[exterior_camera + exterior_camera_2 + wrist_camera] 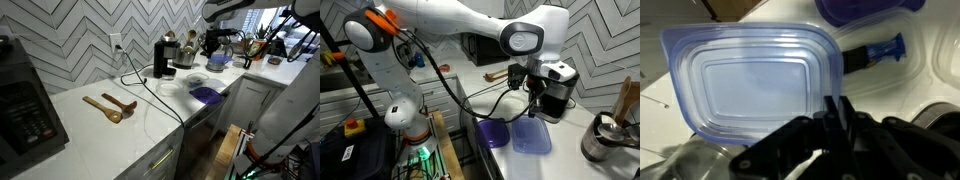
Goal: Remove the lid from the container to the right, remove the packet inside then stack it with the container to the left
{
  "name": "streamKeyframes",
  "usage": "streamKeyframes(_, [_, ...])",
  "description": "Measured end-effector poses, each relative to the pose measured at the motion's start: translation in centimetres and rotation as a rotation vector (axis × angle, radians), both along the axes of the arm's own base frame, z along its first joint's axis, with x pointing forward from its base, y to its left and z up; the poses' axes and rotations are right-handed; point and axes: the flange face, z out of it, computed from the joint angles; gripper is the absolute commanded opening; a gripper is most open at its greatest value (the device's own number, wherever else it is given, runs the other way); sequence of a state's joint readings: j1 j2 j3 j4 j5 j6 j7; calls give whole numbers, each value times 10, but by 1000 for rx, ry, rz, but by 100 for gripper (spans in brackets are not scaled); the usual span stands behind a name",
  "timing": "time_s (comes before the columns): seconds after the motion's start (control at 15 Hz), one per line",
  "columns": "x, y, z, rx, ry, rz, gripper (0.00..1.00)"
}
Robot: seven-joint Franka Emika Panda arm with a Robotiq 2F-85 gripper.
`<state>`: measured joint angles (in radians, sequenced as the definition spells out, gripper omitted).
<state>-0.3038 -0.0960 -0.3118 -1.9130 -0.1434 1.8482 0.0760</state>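
In the wrist view, my gripper (pixel 834 108) is shut on the near edge of the pale blue translucent lid (pixel 755 80), which fills the left of the frame. To its right lies the open clear container (pixel 902 78) with a blue packet (pixel 880 49) inside. A darker purple flat piece (pixel 865 8) lies beyond it. In an exterior view, the gripper (pixel 534 100) holds the pale blue lid (pixel 531 136) by its edge, with the purple piece (pixel 492 132) beside it. In an exterior view, the purple piece (pixel 205 95) lies near the counter's front edge.
Two wooden spoons (pixel 110 105) and a black cable (pixel 150 95) lie on the white counter (pixel 100 130). A black coffee maker (pixel 160 56) and a metal pot (pixel 186 52) stand by the tiled wall. A metal kettle (pixel 610 140) is close by. A black appliance (pixel 25 100) stands at the far end.
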Motion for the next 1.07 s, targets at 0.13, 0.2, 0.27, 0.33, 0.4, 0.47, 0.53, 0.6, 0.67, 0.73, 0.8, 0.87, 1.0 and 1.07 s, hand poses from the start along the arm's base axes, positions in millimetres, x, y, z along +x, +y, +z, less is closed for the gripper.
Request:
streamKeyframes(0.13, [-22,-37,2,24,-55,-97,2])
streamKeyframes(0.2, [-30,-53,0,37,-88,-144,2])
streamKeyframes(0.27, [-37,-68,-4,51,-119,-187,2])
streamKeyframes(0.33, [-41,-81,-11,65,-152,-228,2])
streamKeyframes(0.4, [-43,-92,-18,77,-183,-262,2])
streamKeyframes(0.47, [-43,-101,-25,87,-213,-293,2])
streamKeyframes(0.53, [-42,-110,-33,103,-245,-322,2])
streamKeyframes(0.6, [-41,-117,-42,119,-271,-347,2])
streamKeyframes(0.67, [-40,-123,-52,130,-288,-370,2])
streamKeyframes(0.73, [-39,-129,-61,139,-299,-390,2])
streamKeyframes(0.8, [-37,-135,-70,146,-309,-405,2])
streamKeyframes(0.87, [-36,-139,-79,156,-315,-411,2])
streamKeyframes(1.0, [-33,-145,-95,179,-318,-416,2])
streamKeyframes(1.07, [-31,-148,-102,189,-317,-417,2])
